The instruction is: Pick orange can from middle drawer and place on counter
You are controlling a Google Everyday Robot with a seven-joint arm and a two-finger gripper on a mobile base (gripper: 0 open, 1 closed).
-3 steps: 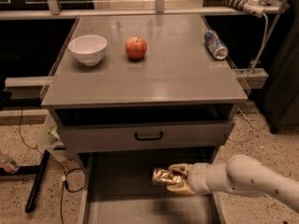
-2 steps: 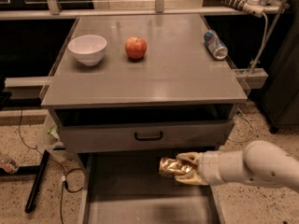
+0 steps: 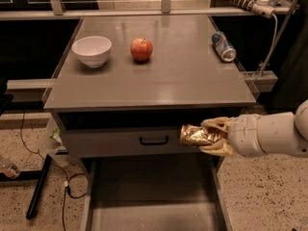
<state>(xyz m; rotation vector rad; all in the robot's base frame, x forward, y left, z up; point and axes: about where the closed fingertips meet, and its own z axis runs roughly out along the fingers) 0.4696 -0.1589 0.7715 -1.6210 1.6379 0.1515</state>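
My gripper is shut on the orange can, a wrinkly golden-orange can held sideways. It hangs in front of the grey drawer front, above the open middle drawer and just below the front edge of the counter. The tan fingers wrap the can's right end. The white arm reaches in from the right edge. The drawer's floor shows nothing on it.
On the counter stand a white bowl at the back left, a red apple beside it, and a blue-and-white can lying at the right edge. The upper drawer front has a black handle. Cables lie on the floor at the left.
The gripper has lifted the orange can up out of the middle drawer to the height of the upper drawer front. The camera view is unchanged.
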